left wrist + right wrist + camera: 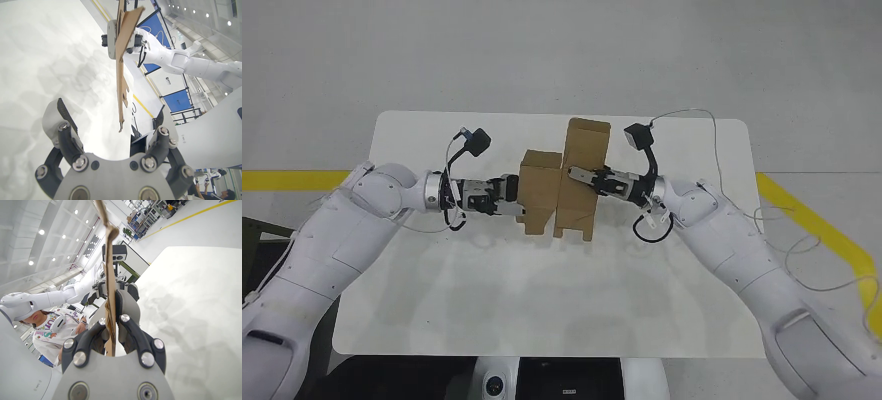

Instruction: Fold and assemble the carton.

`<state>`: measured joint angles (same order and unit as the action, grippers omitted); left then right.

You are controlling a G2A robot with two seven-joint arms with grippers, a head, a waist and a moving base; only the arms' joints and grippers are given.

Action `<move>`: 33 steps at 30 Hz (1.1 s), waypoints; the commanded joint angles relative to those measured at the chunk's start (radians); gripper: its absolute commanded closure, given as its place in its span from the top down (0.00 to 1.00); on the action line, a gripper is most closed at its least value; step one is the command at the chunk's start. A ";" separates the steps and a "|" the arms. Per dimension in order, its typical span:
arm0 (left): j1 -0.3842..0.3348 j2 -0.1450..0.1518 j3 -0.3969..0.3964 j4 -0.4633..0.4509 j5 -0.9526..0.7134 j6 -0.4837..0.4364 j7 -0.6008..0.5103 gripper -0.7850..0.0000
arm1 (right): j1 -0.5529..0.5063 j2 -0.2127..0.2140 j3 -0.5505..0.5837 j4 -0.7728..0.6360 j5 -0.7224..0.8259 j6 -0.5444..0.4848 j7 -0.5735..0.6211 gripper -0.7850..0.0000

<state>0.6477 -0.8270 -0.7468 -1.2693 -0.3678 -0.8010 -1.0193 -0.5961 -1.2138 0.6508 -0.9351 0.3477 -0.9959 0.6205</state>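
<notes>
With right gripper [113, 293] clamped on the flat carton [540, 185] and left gripper [111, 105] wide open near its edge, close left on one panel only, then pull apart gently.

Looked like a big robotics lab hall, honestly: high white ceiling with rows of spotlights [41, 231], a yellow line [282, 180] taped on the grey floor, blue partition panels [178, 101], and equipment racks [157, 210] way back.

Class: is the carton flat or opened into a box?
Flat. Both wrist views show the carton edge-on as a thin sheet, clamped in the right end effector; one flap angles off.
</notes>
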 commanded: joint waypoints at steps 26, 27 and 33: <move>0.016 0.010 0.005 -0.034 -0.051 0.031 -0.031 0.00 | -0.041 -0.016 0.075 -0.019 -0.032 0.039 0.013 0.18; 0.016 0.010 0.005 -0.031 -0.055 0.035 -0.035 0.00 | -0.042 -0.016 0.077 -0.019 -0.032 0.040 0.015 0.35; 0.005 0.010 0.012 -0.013 -0.087 0.094 -0.094 0.00 | -0.048 -0.012 0.101 -0.014 -0.037 0.039 0.044 1.00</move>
<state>0.6533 -0.8172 -0.7382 -1.2873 -0.4449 -0.7253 -1.0954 -0.6439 -1.2273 0.7484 -0.9491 0.3122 -0.9573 0.6571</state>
